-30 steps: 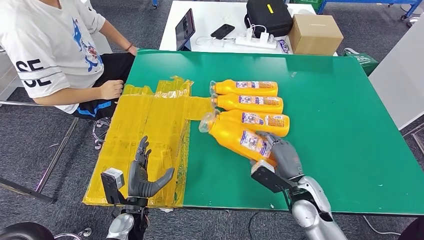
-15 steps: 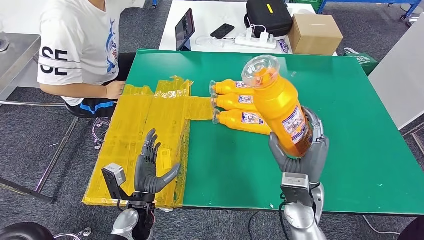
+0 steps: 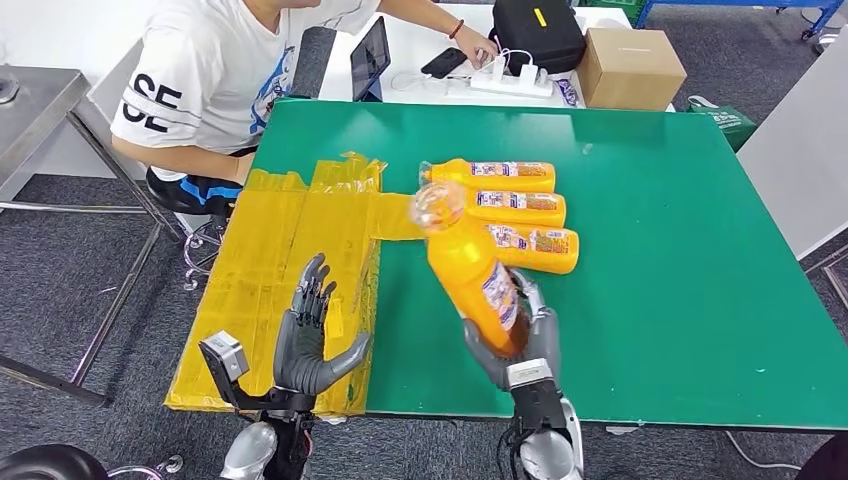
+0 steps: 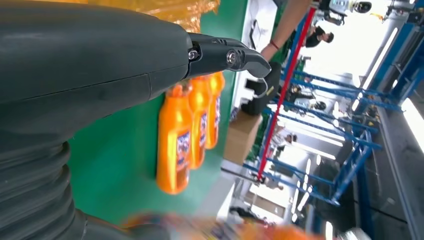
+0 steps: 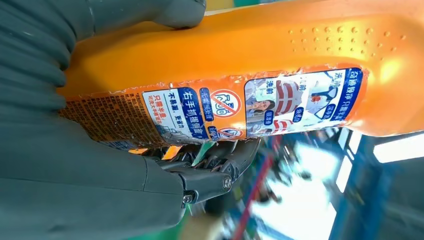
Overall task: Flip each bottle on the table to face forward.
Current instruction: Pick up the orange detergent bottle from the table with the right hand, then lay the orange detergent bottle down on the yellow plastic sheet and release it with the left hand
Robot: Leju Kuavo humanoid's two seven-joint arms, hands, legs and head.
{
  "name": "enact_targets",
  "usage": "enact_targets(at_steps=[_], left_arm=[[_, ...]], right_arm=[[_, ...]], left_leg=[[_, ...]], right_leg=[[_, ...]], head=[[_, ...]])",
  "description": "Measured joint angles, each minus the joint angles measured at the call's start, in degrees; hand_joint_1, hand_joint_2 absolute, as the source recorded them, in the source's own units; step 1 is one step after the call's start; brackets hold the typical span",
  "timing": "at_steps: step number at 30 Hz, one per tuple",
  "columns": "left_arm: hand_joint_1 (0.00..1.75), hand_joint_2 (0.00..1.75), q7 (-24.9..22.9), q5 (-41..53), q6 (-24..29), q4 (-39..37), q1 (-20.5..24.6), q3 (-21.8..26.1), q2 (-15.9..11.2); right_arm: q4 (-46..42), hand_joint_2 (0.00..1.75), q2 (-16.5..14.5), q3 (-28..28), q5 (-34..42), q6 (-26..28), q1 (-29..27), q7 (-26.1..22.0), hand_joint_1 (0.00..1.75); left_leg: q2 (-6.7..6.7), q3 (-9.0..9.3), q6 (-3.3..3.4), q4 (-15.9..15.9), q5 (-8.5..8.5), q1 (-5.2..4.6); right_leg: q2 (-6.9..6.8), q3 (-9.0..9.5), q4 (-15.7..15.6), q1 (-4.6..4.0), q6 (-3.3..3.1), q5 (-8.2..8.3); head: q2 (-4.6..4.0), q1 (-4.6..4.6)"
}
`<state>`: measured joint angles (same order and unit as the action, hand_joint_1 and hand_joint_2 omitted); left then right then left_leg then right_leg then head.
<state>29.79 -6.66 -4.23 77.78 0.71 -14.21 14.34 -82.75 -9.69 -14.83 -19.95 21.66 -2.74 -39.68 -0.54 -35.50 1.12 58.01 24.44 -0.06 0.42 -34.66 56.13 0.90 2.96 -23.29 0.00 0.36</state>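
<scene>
Bottles: three lie side by side, a fourth in right-hand fingers; left fingers spread.

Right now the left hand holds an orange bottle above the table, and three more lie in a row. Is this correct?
Not quite: the right hand holds the bottle, as the head view shows. The left hand is empty. Three bottles do lie in a row.

Right hand raised, fingers wrapped around a load, left hand upright, fingers apparently spread, holding nothing
</scene>
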Motion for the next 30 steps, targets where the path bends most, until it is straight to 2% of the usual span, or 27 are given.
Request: enact_targets(at_steps=[7, 17, 30], left_arm=[[0.00, 1.75, -0.76, -0.97, -1.79, 1.05, -0.54, -0.96, -0.11], [0.00, 1.75, -1.56, -1.34, -2.31, 1.08, -0.73, -1.13, -0.13], [0.00, 1.75, -4.29, -0.71, -3.89, -2.08, -0.20, -2.49, -0.98]], right_arm=[[8.69, 1.75, -1.40, -5.52, 1.36, -1.91, 0.32, -0.04, 1.75], [13.85, 1.75, -2.08, -8.09, 0.44, -3.40, 1.59, -0.08, 1.75], [22.94, 1.75, -3.99, -14.43, -6.84, 2.01, 6.30, -0.44, 1.75]], left_leg=[[0.00, -0.01, 0.00, 0.00, 0.00, 0.00], [0.01, -0.01, 0.00, 0.00, 0.00, -0.01], [0.00, 0.00, 0.00, 0.00, -0.01, 0.01]], right_leg=[[0.00, -0.01, 0.00, 0.00, -0.01, -0.01], [0.00, -0.01, 0.00, 0.01, 0.00, 0.00], [0.00, -0.03, 0.00, 0.00, -0.01, 0.00]], head=[[0.00, -0.01], [0.00, 0.00], [0.00, 0.01]])
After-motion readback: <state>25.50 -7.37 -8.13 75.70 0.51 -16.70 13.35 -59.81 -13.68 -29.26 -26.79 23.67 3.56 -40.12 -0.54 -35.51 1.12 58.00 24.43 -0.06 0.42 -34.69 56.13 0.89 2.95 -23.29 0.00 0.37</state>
